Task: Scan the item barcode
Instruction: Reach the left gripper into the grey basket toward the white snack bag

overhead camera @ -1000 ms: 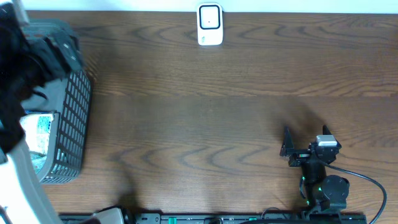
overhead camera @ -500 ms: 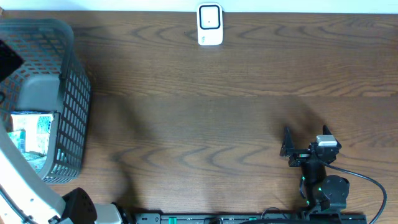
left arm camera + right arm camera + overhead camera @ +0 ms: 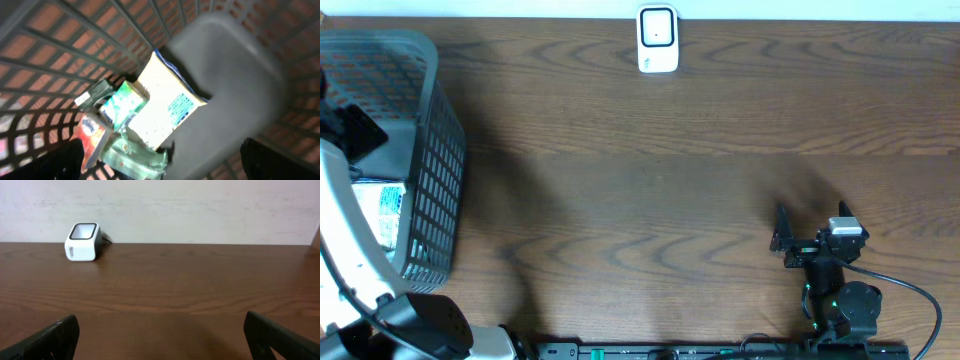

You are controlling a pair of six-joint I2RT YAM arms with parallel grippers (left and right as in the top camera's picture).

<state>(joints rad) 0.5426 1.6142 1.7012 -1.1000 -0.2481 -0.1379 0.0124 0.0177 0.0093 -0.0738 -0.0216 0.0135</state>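
Several packaged items lie in a heap inside the grey mesh basket (image 3: 435, 170) at the table's left edge. In the left wrist view I see a white packet with blue print (image 3: 167, 102), a green box (image 3: 122, 102), a red-orange packet (image 3: 90, 132) and a pale green pouch (image 3: 132, 152). My left gripper (image 3: 165, 167) hangs open above them and touches none. The white barcode scanner (image 3: 658, 40) stands at the table's far edge, also in the right wrist view (image 3: 82, 242). My right gripper (image 3: 780, 232) rests open and empty near the front right.
The basket's mesh walls (image 3: 75, 45) and grey plastic floor (image 3: 235, 85) surround the items. My white left arm (image 3: 345, 240) covers part of the basket from above. Bare brown table (image 3: 640, 200) lies between basket, scanner and right arm. A black cable (image 3: 910, 290) trails from the right arm base.
My left arm has shifted around over the basket and its dark wrist now sits above the basket's left side. The right arm and the scanner have not moved.
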